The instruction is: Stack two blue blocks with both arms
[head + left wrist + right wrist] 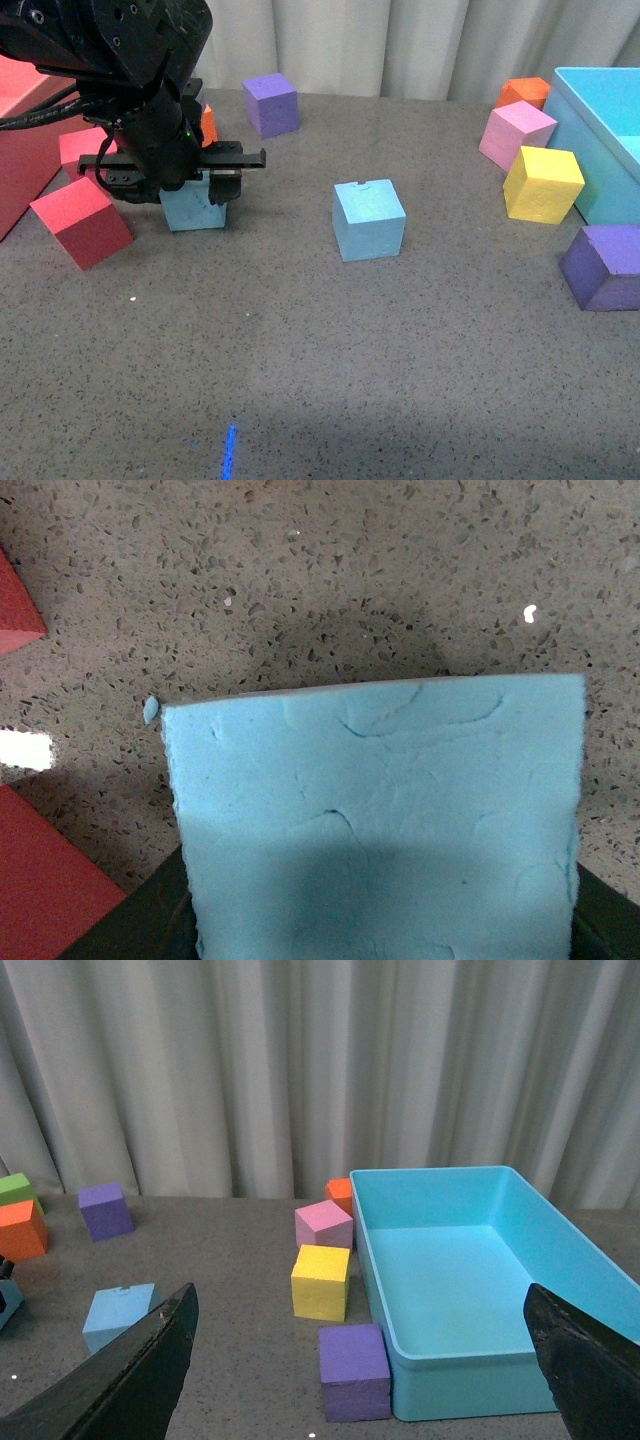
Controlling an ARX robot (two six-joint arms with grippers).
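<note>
My left gripper (195, 180) is closing on a sky-blue block (193, 208) at the left of the front view, at or just above the table. In the left wrist view that block (375, 820) fills the frame between black fingers (140, 925) and shows rough embossed marks. The second blue block (368, 219) stands free on the table in the middle; it also shows in the right wrist view (120, 1315). My right gripper (365, 1375) is open and empty, raised, with its fingers (130, 1380) wide apart; it is out of the front view.
Red cubes (80, 222) lie left of the left blue block, an orange cube behind it, a purple cube (271, 103) further back. At right stands a turquoise bin (600, 110) with pink (516, 133), yellow (542, 183), orange and purple (603, 267) cubes beside it.
</note>
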